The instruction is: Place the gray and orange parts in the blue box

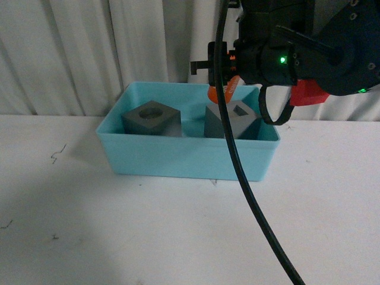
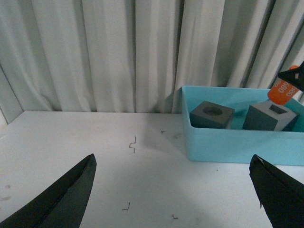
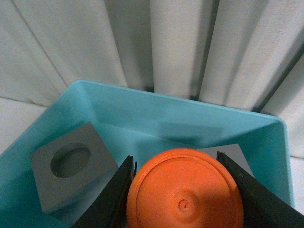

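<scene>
The light blue box point(image 1: 178, 157) stands at the back middle of the white table. Inside it sit two gray cubes: one with a round recess point(image 1: 151, 117) on the left, one with a rectangular recess point(image 1: 234, 120) on the right. My right gripper point(image 1: 228, 83) hangs over the box's right half, shut on the orange cylinder point(image 1: 224, 90) point(image 3: 185, 190), which is above the rectangular-recess cube point(image 3: 235, 154). The round-recess cube point(image 3: 71, 168) lies beside it. My left gripper point(image 2: 173, 190) is open over bare table, left of the box point(image 2: 237, 140); the orange cylinder point(image 2: 284, 89) shows its white digits in the left wrist view.
White curtains point(image 1: 89, 47) hang close behind the box. A thick black cable point(image 1: 249, 196) crosses the front view from top to bottom right. Small dark scuffs point(image 2: 133, 142) mark the white table point(image 1: 89, 225).
</scene>
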`<action>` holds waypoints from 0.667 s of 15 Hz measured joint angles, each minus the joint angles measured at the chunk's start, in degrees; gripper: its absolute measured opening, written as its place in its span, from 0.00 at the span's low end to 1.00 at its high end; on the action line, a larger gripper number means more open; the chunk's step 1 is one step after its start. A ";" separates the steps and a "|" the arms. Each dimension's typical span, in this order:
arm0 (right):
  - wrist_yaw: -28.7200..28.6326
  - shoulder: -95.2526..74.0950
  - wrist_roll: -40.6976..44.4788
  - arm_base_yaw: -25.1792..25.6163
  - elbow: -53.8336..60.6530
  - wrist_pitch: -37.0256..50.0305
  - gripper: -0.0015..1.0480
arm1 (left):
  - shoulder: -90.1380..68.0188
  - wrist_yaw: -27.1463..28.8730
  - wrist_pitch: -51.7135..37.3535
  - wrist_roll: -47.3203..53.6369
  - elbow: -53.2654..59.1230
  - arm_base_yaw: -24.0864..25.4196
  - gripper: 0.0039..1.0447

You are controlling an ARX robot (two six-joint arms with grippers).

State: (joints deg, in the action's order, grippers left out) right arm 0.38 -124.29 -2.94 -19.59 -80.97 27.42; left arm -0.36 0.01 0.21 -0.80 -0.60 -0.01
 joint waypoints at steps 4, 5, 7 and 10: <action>0.46 -5.16 -0.07 -1.07 -4.66 -3.72 0.45 | 0.00 0.00 0.00 0.00 0.00 0.00 0.94; 0.17 -6.60 -0.09 -1.51 -5.18 -4.48 0.45 | 0.00 0.00 0.02 0.00 0.00 0.00 0.94; -0.15 -7.89 -0.31 -2.23 -7.26 -6.03 0.45 | 0.00 0.00 -0.02 0.00 0.00 0.00 0.94; -0.09 -10.45 -0.42 -2.73 -10.32 -8.37 0.45 | 0.00 -0.02 0.00 0.00 0.00 0.00 0.94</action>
State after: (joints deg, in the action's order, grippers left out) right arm 0.30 -134.74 -3.36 -22.33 -91.29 19.05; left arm -0.36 -0.01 0.21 -0.80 -0.60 -0.01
